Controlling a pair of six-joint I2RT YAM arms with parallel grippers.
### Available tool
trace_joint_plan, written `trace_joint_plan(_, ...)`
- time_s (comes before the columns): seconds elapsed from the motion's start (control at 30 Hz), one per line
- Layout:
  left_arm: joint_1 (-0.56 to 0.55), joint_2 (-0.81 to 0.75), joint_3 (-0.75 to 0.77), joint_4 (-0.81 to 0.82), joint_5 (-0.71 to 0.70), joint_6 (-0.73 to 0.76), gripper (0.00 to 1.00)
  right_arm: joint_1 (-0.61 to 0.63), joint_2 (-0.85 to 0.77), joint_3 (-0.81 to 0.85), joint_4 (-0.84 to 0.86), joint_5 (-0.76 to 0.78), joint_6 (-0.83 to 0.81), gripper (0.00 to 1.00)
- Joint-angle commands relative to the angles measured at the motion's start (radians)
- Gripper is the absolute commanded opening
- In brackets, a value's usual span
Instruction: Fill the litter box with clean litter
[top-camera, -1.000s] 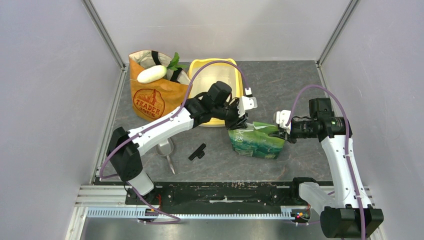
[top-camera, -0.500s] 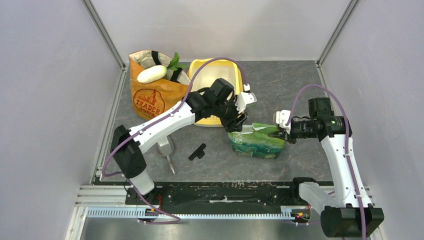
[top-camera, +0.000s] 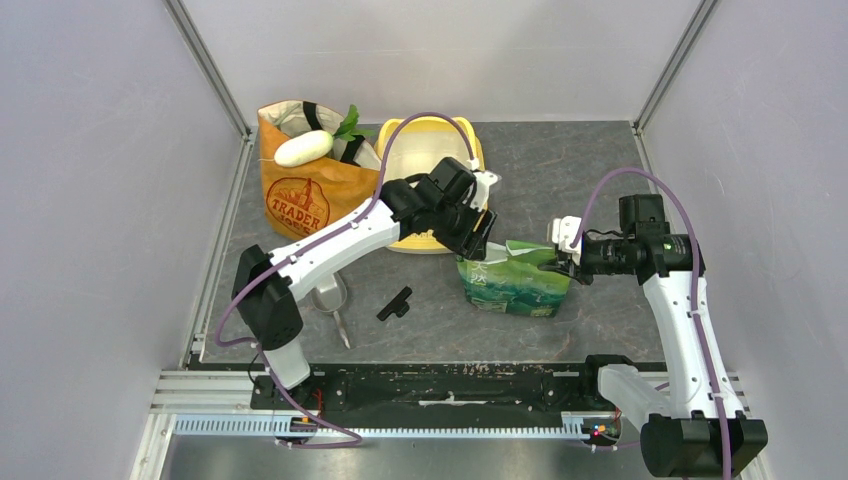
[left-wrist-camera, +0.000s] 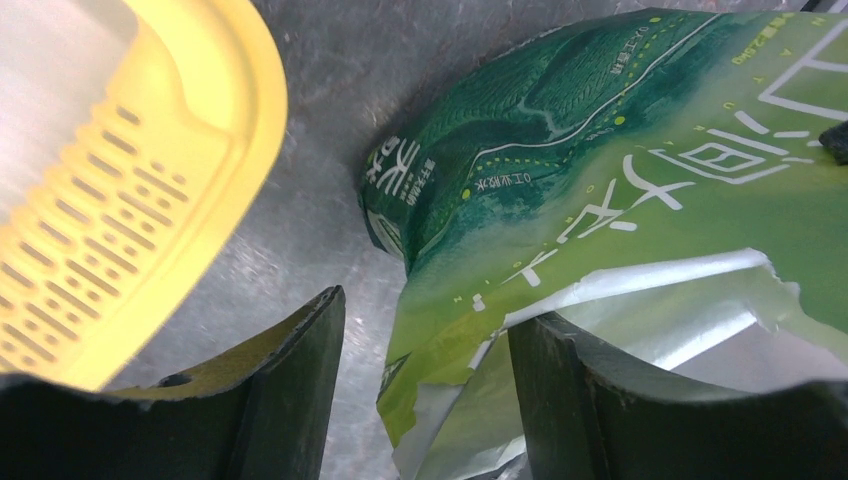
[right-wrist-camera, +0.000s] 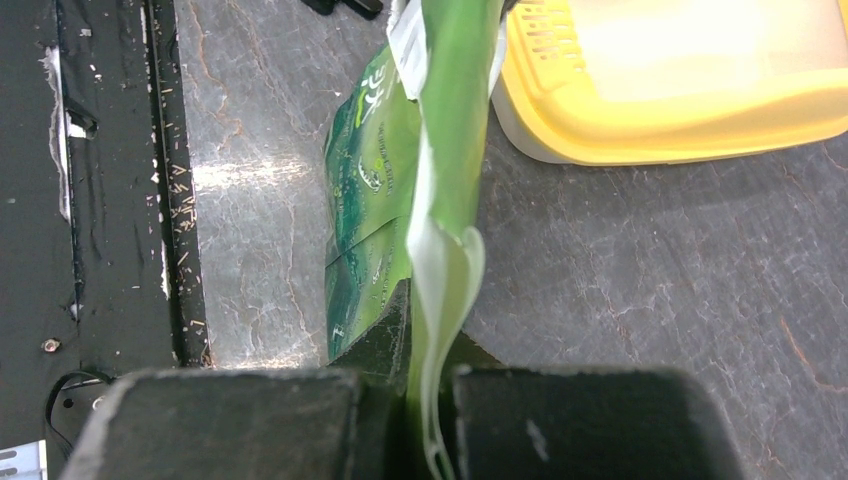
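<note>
The yellow litter box (top-camera: 396, 146) stands at the back middle; its slotted end shows in the left wrist view (left-wrist-camera: 120, 200) and its rim in the right wrist view (right-wrist-camera: 680, 110). No clean litter shows. A green foil bag (top-camera: 515, 285) stands in front of the box. My right gripper (top-camera: 560, 262) is shut on the bag's right top edge (right-wrist-camera: 445, 150). My left gripper (top-camera: 478, 235) is open at the bag's left top corner. The bag's torn top edge (left-wrist-camera: 620, 170) lies between its fingers (left-wrist-camera: 290, 390), touching the right one.
An orange paper grocery bag (top-camera: 300, 195) with a white radish (top-camera: 303, 148) stands left of the litter box. A clear scoop (top-camera: 333, 297) and a small black clip (top-camera: 395, 303) lie on the table near the front left. Walls enclose the table.
</note>
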Motion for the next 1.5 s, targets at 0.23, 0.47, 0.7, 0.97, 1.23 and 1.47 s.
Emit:
trace_joint_plan(0.23, -0.01, -0.016, 0.043, -0.109, 0.03, -0.28, 0.66, 0.004, -0.024, 0.004, 0.084, -0.032, 0.059, 0.0)
trace_joint_plan(0.47, -0.01, -0.008, 0.062, -0.061, 0.195, -0.359, 0.3, 0.008, -0.031, 0.0, 0.084, -0.038, 0.068, 0.0)
trace_joint_plan(0.7, -0.013, 0.013, 0.111, 0.131, 0.284, -0.453, 0.12, 0.047, -0.015, 0.033, 0.103, -0.076, 0.127, 0.0)
trace_joint_plan(0.97, -0.029, 0.033, 0.0, 0.445, 0.333, -0.576, 0.02, 0.098, -0.029, 0.007, 0.184, -0.062, 0.21, 0.0)
trace_joint_plan(1.23, -0.053, 0.015, -0.184, 0.751, 0.477, -0.733, 0.02, 0.101, -0.021, -0.008, 0.239, -0.014, 0.232, 0.0)
trace_joint_plan(1.47, -0.015, 0.017, -0.388, 1.195, 0.559, -0.969, 0.02, 0.1, -0.05, -0.044, 0.21, -0.015, 0.207, 0.0)
